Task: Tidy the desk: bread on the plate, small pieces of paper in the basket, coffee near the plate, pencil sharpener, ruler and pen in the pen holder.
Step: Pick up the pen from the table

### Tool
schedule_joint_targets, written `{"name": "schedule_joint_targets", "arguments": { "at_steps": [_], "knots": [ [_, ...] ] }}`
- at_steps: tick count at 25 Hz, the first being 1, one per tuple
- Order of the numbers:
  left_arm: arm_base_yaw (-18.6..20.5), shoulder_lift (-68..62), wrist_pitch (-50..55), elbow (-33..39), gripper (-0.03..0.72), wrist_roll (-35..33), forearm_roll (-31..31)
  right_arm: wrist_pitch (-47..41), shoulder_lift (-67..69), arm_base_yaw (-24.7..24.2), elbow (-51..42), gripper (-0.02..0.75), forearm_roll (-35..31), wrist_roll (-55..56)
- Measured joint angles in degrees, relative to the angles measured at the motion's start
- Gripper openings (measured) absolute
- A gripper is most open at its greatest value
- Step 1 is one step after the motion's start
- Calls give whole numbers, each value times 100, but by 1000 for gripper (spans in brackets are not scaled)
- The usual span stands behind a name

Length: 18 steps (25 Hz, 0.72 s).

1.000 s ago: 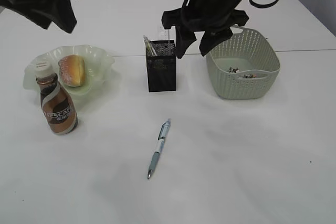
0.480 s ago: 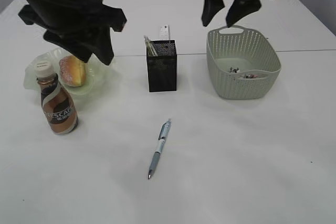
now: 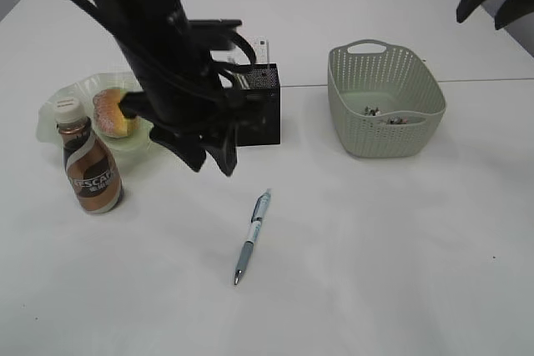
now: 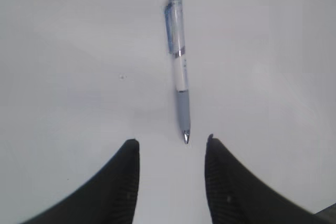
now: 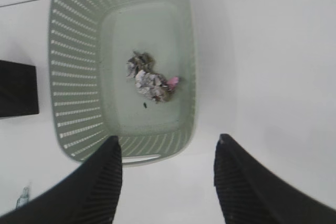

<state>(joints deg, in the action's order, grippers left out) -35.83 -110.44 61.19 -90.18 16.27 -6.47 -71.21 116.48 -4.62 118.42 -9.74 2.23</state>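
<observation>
One item remains loose: the pen (image 3: 253, 238) lies flat on the counter (image 3: 400, 239), well short of the holder (image 3: 260, 114). Over the last second the left hand (image 4: 170, 182) has swung from the far left down over the pen — fingers spread, empty, pen tip just ahead of the gap. Meanwhile the right hand (image 5: 168, 182), also spread and empty, has withdrawn from the holder to the right of the basket (image 5: 68, 103) — pen pickup judged next.

A plain white table (image 3: 375, 273) fills nearly the whole scene, spreading beneath and on every side of the left claw (image 4: 170, 142). A thin dark seam (image 3: 484, 81) crosses the tabletop from side to side, well beyond that claw. In the left wrist view, a tiny dark speck (image 4: 122, 76) lies on the surface ahead of the claw and a little to its left.
</observation>
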Motion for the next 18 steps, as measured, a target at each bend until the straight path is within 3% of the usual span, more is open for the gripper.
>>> {"name": "schedule_joint_targets", "arguments": {
  "at_steps": [5,18],
  "knots": [
    [-256,-671,-13,-139,313,13,-73,0,0,-328,0,412,0,-27],
    [-331,-1971,272,-1101,314,110,-101,0,0,-359,0,411,0,-36]
  ]
}}
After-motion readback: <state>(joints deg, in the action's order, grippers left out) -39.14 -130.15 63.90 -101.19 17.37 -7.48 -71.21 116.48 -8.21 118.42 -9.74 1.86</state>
